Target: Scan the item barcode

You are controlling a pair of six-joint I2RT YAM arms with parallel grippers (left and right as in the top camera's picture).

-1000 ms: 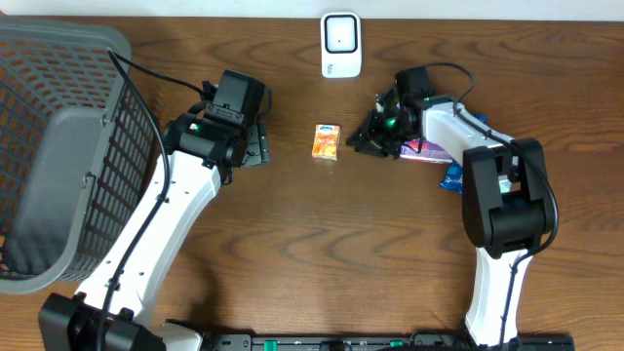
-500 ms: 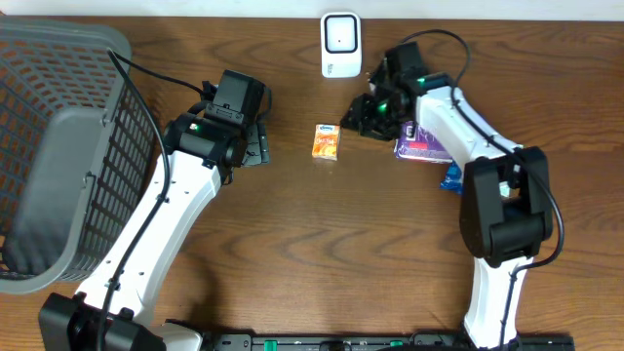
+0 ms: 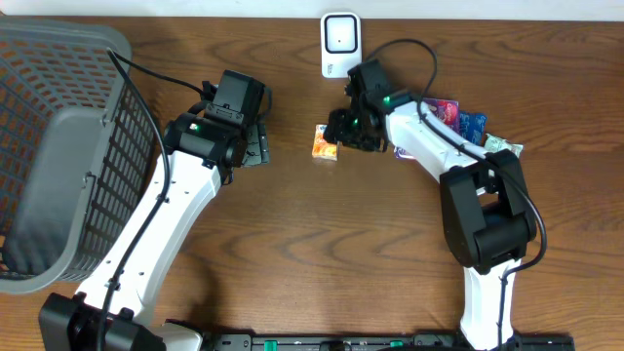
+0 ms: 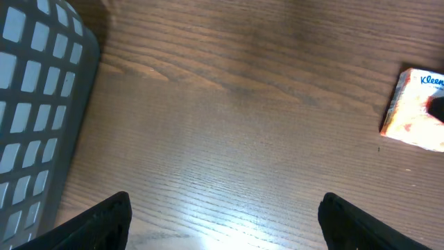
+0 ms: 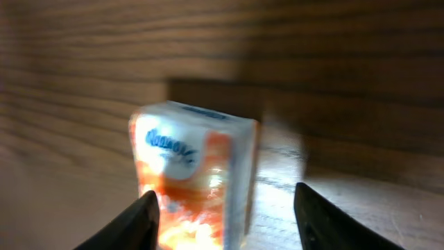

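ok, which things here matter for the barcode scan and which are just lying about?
In the job:
- orange tissue pack
- white scanner at the table's far edge
- right claw, open, at the pack

Lying about:
- grey basket
- pile of packets
- left claw, open, nothing in it

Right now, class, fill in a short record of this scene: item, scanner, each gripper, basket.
Item: orange tissue pack, lying on the table, short of the scanner
Scanner: white, at the table's far edge
Right gripper: open, hovering at the tissue pack
Left gripper: open, empty, above the table
Basket: grey, beside the left arm
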